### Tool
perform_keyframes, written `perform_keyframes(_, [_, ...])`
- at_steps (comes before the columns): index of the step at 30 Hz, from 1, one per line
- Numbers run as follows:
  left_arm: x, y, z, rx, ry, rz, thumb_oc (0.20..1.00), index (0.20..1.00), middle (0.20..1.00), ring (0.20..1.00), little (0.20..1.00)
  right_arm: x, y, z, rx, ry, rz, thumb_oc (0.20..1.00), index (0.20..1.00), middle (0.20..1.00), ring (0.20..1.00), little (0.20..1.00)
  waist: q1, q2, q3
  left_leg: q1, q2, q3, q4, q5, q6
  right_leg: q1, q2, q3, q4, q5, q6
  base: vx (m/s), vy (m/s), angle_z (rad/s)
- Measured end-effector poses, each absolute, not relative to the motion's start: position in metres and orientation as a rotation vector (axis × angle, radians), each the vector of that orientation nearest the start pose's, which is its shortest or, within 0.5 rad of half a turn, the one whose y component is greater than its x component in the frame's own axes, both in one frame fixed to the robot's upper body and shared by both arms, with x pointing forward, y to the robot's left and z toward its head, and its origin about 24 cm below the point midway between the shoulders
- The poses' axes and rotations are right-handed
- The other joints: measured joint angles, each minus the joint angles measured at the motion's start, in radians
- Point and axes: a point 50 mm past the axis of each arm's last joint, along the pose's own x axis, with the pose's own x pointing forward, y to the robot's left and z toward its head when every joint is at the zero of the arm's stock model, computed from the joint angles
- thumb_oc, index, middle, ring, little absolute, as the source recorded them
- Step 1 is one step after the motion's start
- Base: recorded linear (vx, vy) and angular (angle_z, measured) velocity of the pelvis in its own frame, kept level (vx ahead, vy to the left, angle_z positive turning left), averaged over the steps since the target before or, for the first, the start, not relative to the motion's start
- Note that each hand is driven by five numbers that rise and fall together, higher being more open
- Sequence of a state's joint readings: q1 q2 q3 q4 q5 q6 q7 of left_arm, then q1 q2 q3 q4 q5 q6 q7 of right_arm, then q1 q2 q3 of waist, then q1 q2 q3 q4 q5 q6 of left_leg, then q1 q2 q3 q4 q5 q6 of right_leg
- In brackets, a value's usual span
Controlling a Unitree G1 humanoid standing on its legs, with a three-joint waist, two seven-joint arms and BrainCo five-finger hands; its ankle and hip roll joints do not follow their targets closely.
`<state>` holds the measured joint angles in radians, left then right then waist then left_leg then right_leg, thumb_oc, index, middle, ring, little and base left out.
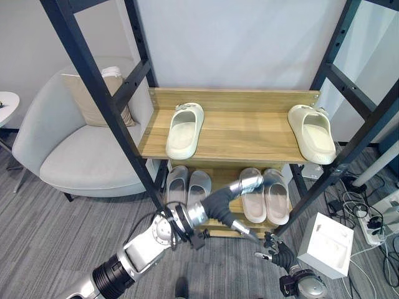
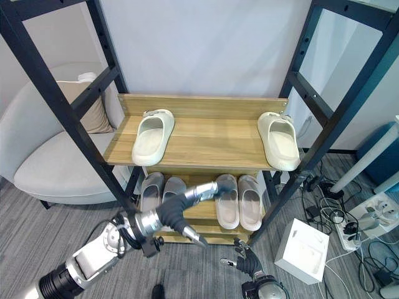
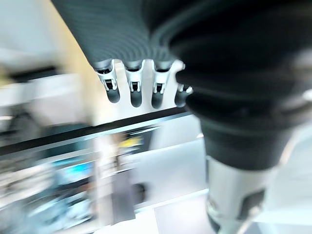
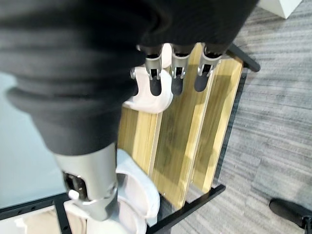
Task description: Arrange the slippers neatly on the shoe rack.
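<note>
Two cream slippers lie far apart on the top shelf (image 1: 237, 134) of the shoe rack, one at the left (image 1: 185, 129) and one at the right end (image 1: 312, 132). On the lower shelf stand a grey pair (image 1: 187, 185) and a beige-pink pair (image 1: 265, 194). My left hand (image 1: 219, 202) reaches in front of the lower shelf, open and holding nothing. Its fingertips (image 1: 251, 183) are over the toe end of the beige-pink pair. My right hand (image 1: 278, 250) hangs low over the carpet right of the rack's front, open and holding nothing. In the right wrist view its fingers (image 4: 178, 78) point at the lower shelf's slats (image 4: 180, 141).
The rack's black posts (image 1: 100, 93) cross the front left and right. A grey armchair (image 1: 81, 149) with a cushion stands to the left. On the floor at the right are a white box (image 1: 325, 244), cables and a power strip (image 1: 374, 227).
</note>
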<state>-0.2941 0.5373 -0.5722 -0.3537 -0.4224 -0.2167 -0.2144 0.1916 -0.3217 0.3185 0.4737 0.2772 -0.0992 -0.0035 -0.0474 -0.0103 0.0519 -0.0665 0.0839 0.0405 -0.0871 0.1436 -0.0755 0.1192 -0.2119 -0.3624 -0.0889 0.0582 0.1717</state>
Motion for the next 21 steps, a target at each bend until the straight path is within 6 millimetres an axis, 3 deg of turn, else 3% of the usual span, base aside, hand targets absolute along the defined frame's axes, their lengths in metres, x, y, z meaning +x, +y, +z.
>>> perform_keyframes(1, [0.231,0.074,0.163,0.095,-0.562,-0.919,1.0,1.0,1.0,1.0,1.0,0.155,-0.186,-0.093,-0.082,0.626,0.12,1.0,1.0,1.0,1.0,1.0,0.0,0.0,0.0,0.0,0.0,-0.001,0.0,0.001,0.001,0.001,0.0,-0.001,0.0,0.001,-0.001,0.01,-0.011,0.03])
perform_keyframes(2, [0.246,0.088,0.193,0.168,-0.7,-0.764,1.0,1.0,1.0,1.0,1.0,0.158,-0.183,-0.093,-0.068,0.617,0.12,1.0,1.0,1.0,1.0,1.0,0.001,-0.001,-0.002,0.001,0.0,-0.002,0.002,0.003,-0.002,0.002,0.001,-0.002,0.0,0.005,-0.004,0.0,0.0,0.0])
perform_keyframes(3, [0.255,0.097,0.209,0.202,-0.78,-0.662,1.0,1.0,1.0,1.0,1.0,0.158,-0.181,-0.092,-0.063,0.613,0.121,1.0,1.0,1.0,1.0,1.0,0.001,-0.003,-0.007,0.001,0.0,-0.002,0.005,0.006,-0.002,0.002,0.001,-0.005,0.0,0.005,-0.003,0.0,0.0,0.0])
perform_keyframes(5, [0.264,0.104,0.226,0.279,-0.875,-0.539,1.0,1.0,1.0,1.0,1.0,0.158,-0.179,-0.093,-0.055,0.612,0.124,1.0,1.0,1.0,1.0,1.0,0.001,-0.008,-0.014,0.001,0.0,-0.002,0.006,0.006,-0.002,0.003,0.001,-0.006,0.0,0.005,-0.003,0.0,0.0,0.0])
perform_keyframes(6, [0.273,0.112,0.237,0.462,-0.954,-0.412,1.0,1.0,1.0,1.0,1.0,0.159,-0.175,-0.092,-0.056,0.606,0.141,1.0,1.0,1.0,1.0,1.0,-0.001,-0.009,-0.018,0.001,0.0,-0.002,0.006,0.007,-0.002,0.002,0.001,-0.005,0.0,0.005,-0.003,0.0,0.0,0.0])
perform_keyframes(7, [0.278,0.117,0.241,0.534,-0.976,-0.347,1.0,1.0,1.0,1.0,1.0,0.159,-0.174,-0.092,-0.055,0.603,0.147,1.0,1.0,1.0,1.0,1.0,-0.001,-0.007,-0.021,0.002,0.0,-0.001,0.006,0.008,-0.003,0.002,0.001,-0.005,0.0,0.005,-0.003,0.01,0.014,-0.03])
perform_keyframes(9, [0.281,0.122,0.241,0.637,-1.005,-0.277,1.0,1.0,1.0,1.0,1.0,0.158,-0.172,-0.092,-0.046,0.599,0.155,1.0,1.0,1.0,1.0,1.0,-0.003,-0.003,-0.023,0.003,-0.001,0.001,0.006,0.007,-0.003,0.002,0.0,-0.002,0.0,0.005,-0.003,0.02,0.02,-0.04])
perform_keyframes(13, [0.289,0.14,0.232,1.051,-1.03,-0.193,1.0,1.0,1.0,1.0,1.0,0.157,-0.174,-0.092,-0.041,0.598,0.157,1.0,1.0,1.0,1.0,1.0,-0.017,0.002,-0.026,0.004,0.0,0.006,0.001,0.006,-0.003,-0.001,-0.001,0.003,0.0,0.005,-0.004,0.01,0.012,-0.02])
perform_keyframes(21, [0.322,0.163,0.197,1.454,-0.867,-0.111,1.0,1.0,1.0,1.0,1.0,0.157,-0.176,-0.09,-0.02,0.58,0.165,1.0,1.0,1.0,1.0,1.0,-0.028,0.004,-0.026,-0.001,0.004,0.031,0.0,-0.002,-0.012,-0.023,-0.001,0.027,0.0,0.005,-0.007,0.02,0.009,-0.1])
